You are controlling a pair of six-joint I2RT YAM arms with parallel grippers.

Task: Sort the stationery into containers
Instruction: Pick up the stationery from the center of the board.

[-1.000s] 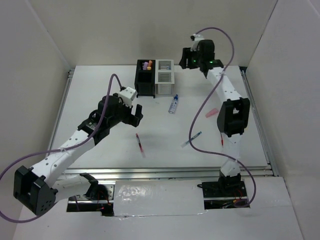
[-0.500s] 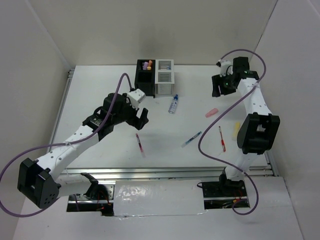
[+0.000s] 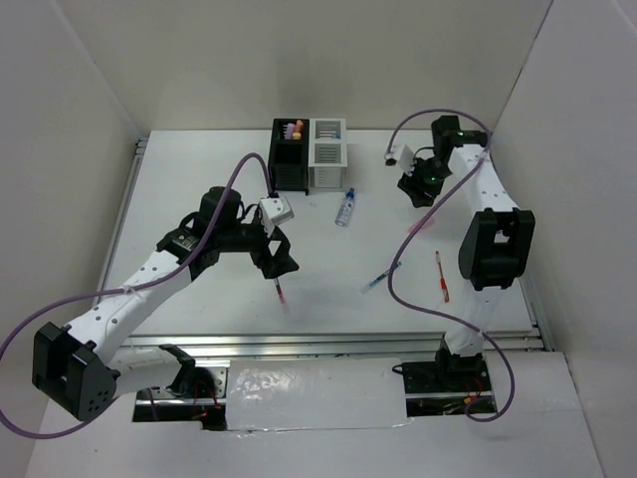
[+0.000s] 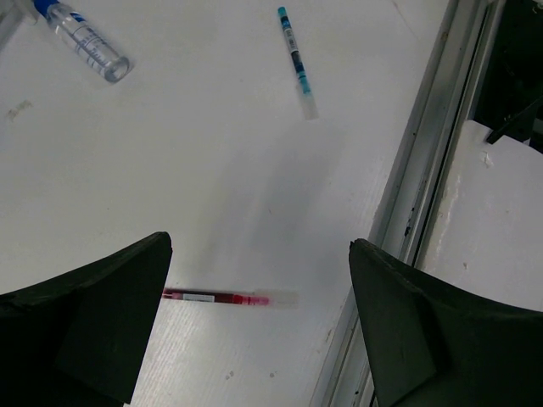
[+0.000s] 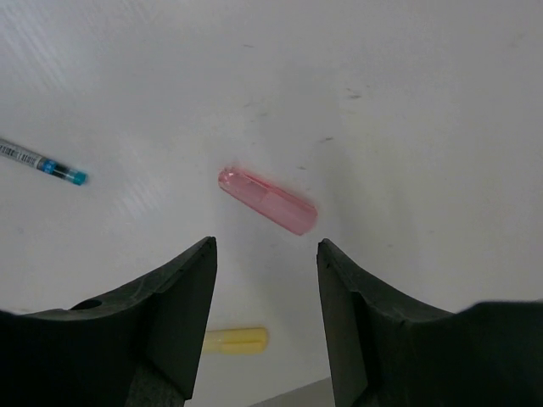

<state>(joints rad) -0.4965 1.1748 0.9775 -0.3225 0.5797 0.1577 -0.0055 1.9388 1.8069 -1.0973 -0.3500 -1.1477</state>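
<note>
I see left gripper (image 4: 259, 242) spread wide over red pen (image 4: 222, 298); right gripper (image 5: 265, 246) also released, over pink marker (image 5: 267, 200).

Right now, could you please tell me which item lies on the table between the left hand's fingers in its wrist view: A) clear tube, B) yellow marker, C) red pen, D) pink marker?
C: the red pen shows directly below the open left hand.
</note>
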